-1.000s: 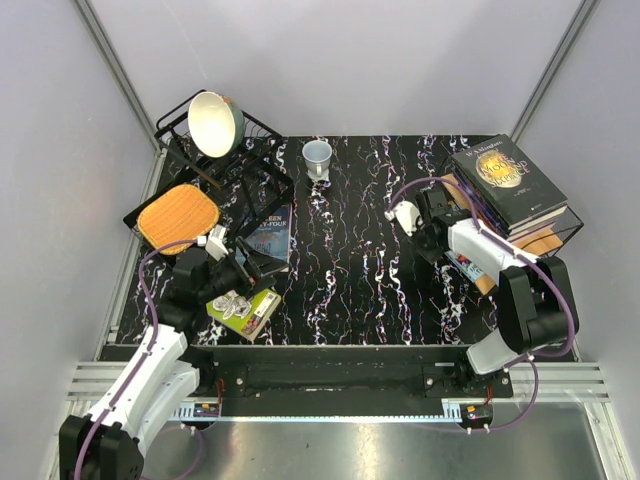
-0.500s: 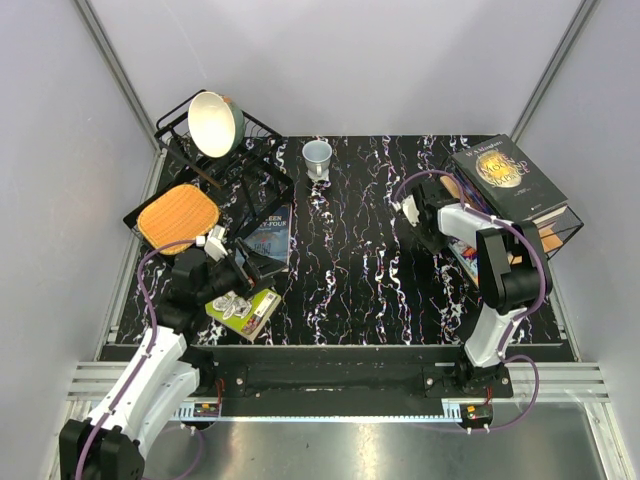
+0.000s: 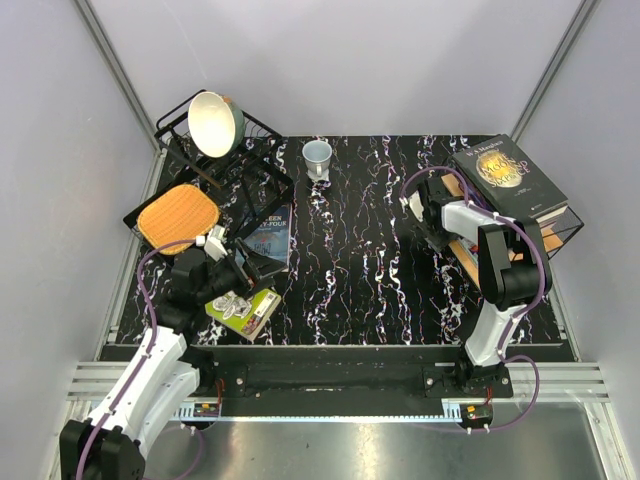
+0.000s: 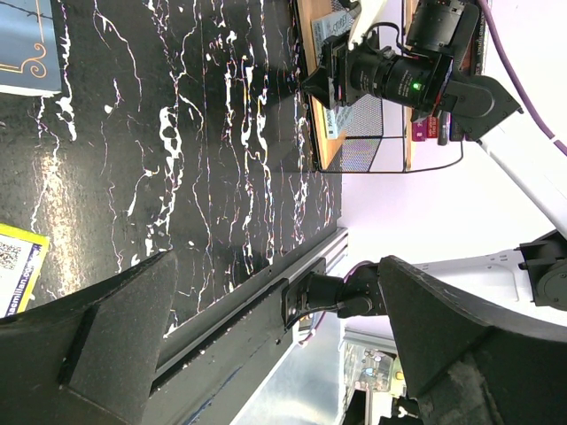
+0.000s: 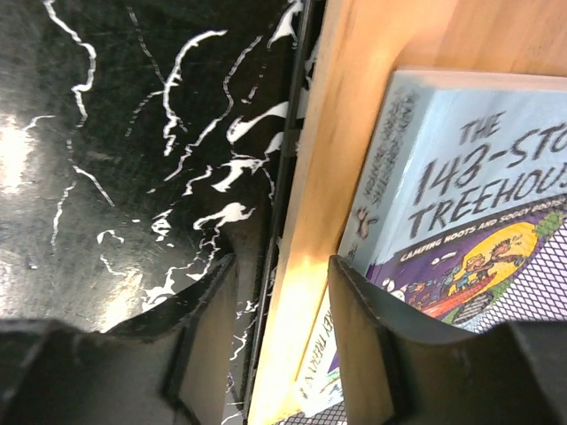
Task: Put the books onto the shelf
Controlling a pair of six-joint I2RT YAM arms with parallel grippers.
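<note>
We are finding the left gripper [image 3: 243, 268] hanging with its jaws spread fully wide and gripping nothing. It is hovering over the table [image 3: 350, 260] between two books that are lying flat there. The lime book [image 3: 250, 312] is sitting just in front of it; its corner is showing a QR code in the left wrist view. The blue-grey book [image 3: 272, 238] is lying just behind it, and we are reading only a fragment of its title, ending in "FOUR".

We are seeing the right gripper [image 5: 282, 274] at the left edge of the shelf [image 5: 328, 177], its jaws standing partly apart with nothing between them. Just beyond its fingers, a pale blue book [image 5: 461, 195] is resting on the lower board, reading "THE 143-STO… TREEHOUS…", the rest being cut off. On the top board a black book [image 3: 508, 175] is lying uppermost on a stack, its gold disc bearing "MOON" and "SIXPENCE".
</note>
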